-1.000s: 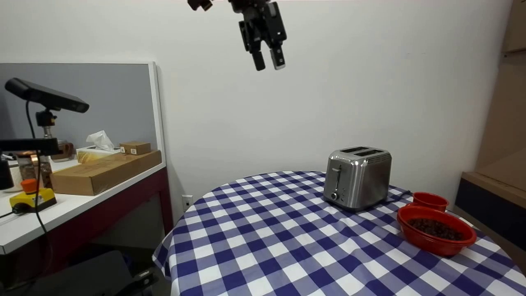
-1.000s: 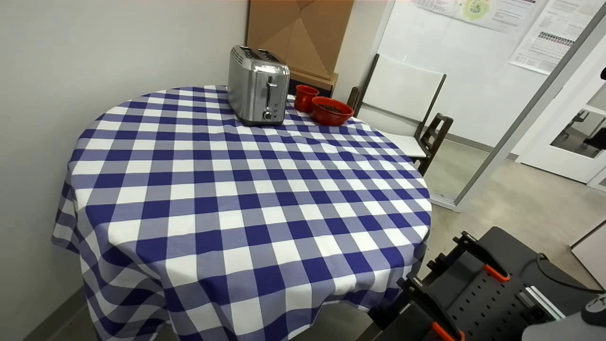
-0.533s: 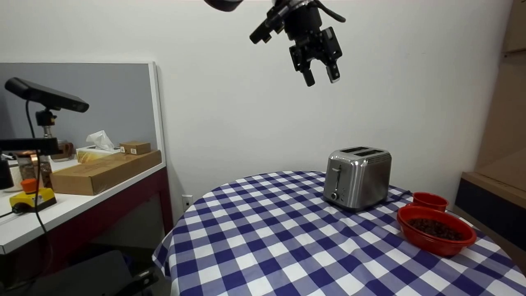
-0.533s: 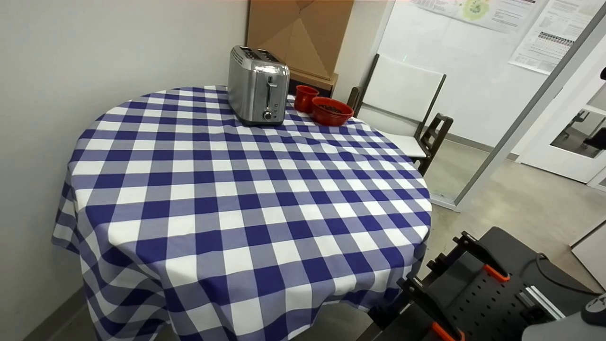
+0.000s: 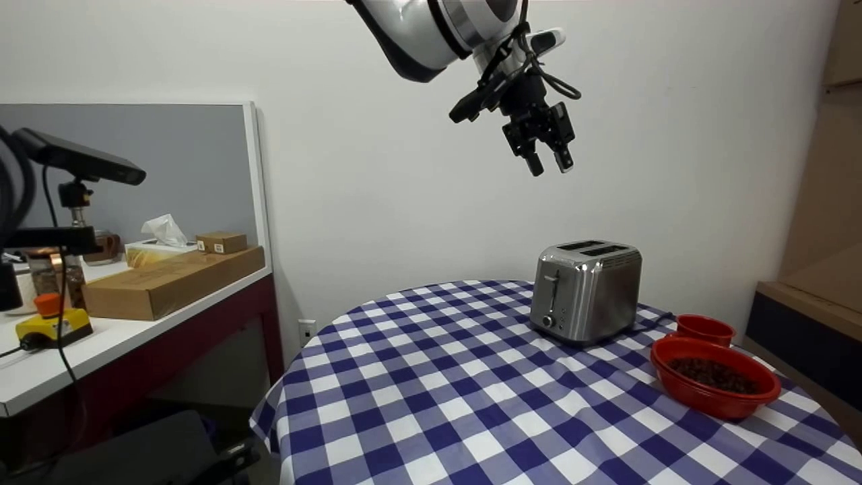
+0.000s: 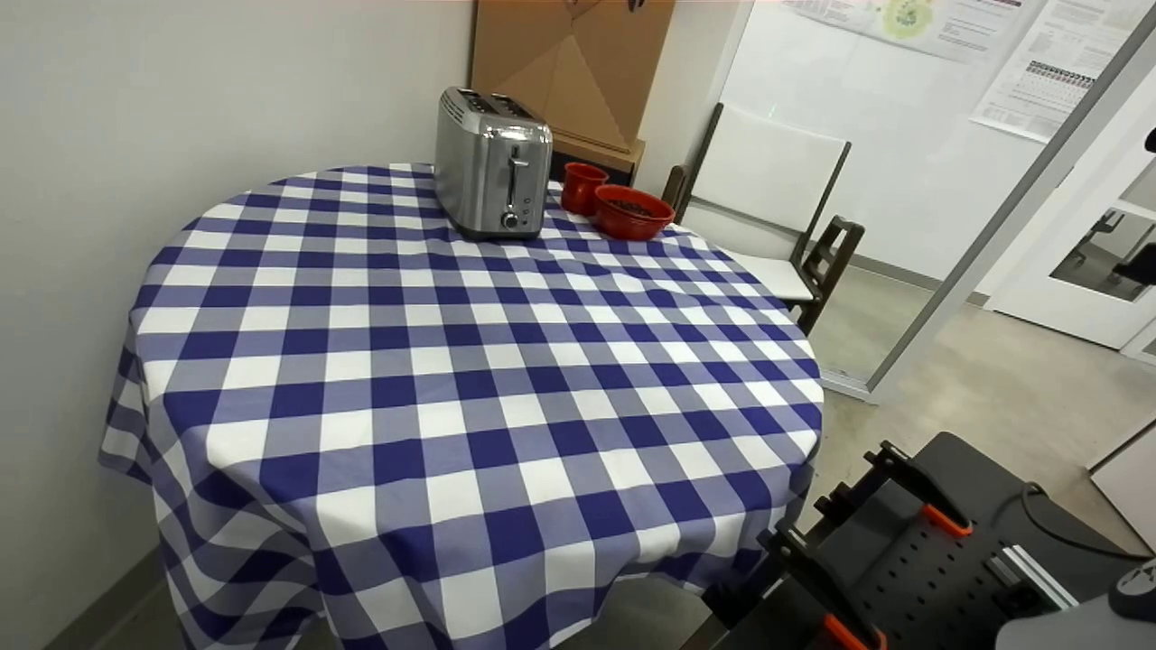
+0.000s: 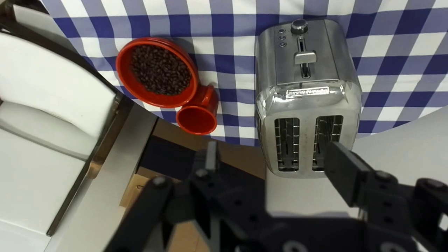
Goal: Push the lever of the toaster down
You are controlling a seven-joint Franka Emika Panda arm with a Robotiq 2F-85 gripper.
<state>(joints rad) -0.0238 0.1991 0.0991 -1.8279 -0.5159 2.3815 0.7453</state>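
The silver two-slot toaster (image 5: 586,293) stands upright on the checkered table, and it also shows in an exterior view (image 6: 494,167) and in the wrist view (image 7: 308,105). Its lever (image 7: 305,57) is a small metal tab on the control face. The lever (image 5: 551,277) sits near the top of its slot, also in an exterior view (image 6: 517,162). My gripper (image 5: 550,166) is open and empty, pointing down in the air above the toaster and apart from it. In the wrist view its spread fingers (image 7: 271,154) frame the toaster's end away from the lever. Only dark tips show at an exterior view's top edge.
A red bowl (image 7: 159,71) of dark beans and a red mug (image 7: 197,119) stand beside the toaster. The wall (image 5: 377,202) is behind the table. A cord lies behind the toaster. A chair (image 6: 768,181) stands past the table's edge, near a cardboard box (image 6: 569,72).
In an exterior view my gripper has moved right and down, closer to the toaster, and more of the arm has come into view. The toaster and its lever have not moved.
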